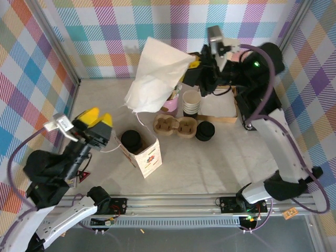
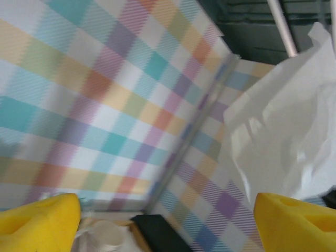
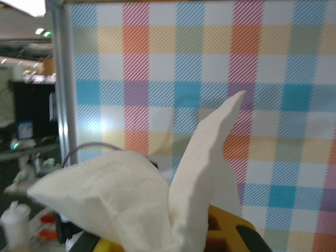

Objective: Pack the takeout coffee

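The counter (image 1: 210,163) lies bare in front of the printed bag (image 1: 149,157). Behind that bag, a big white bag (image 1: 155,76) hangs pinched in the right tool (image 1: 190,67). To its left the left tool (image 1: 97,118) gapes wide, holding nothing. The takeout coffee (image 1: 130,139) sits inside the printed bag.

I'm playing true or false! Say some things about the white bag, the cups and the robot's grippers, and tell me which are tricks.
1. The right gripper pinches the crumpled white paper bag in the air. True.
2. The yellow-tipped left gripper is shut. False: its jaws stand wide apart, nothing between them.
3. The stack of cream paper cups stands in the brown cardboard cup carrier. False: it stands behind the carrier.
4. The low stack of black plastic lids lies at the carrier's right end. True.
5. The black-lidded paper cup is inside the white bag. False: it is down in the small printed paper bag.
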### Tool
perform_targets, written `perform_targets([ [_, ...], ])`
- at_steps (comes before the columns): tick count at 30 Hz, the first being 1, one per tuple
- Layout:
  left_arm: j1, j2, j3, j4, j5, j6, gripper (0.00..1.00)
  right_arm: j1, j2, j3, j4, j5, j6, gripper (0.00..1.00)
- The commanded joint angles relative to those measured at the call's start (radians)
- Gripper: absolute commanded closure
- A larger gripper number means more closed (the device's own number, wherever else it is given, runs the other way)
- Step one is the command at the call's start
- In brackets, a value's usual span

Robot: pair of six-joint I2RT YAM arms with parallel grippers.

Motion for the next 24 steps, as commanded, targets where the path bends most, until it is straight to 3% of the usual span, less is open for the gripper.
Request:
perform_targets([
  [1,0.007,-0.021,0.073,-0.256,-0.141,0.102,0.15,0.000,0.086,0.087,-0.119,-0.225,-0.100,1.00],
  [8,0.007,-0.021,0.154,-0.372,-0.133,0.109,0.18,0.059,0.214,0.131,-0.273,-0.321,-0.237,1.00],
  [13,0.008,-0.008,0.163,-0.368,-0.112,0.105,0.18,0.122,0.312,0.228,-0.510,-0.325,-0.423,1.00],
  [18,0.007,0.020,0.180,-0.373,-0.081,0.102,0.19,0.173,0.380,0.262,-0.681,-0.271,-0.590,1.00],
  [24,0.008,0.028,0.181,-0.374,-0.056,0.094,0.19,0.194,0.412,0.237,-0.743,-0.190,-0.680,1.00],
])
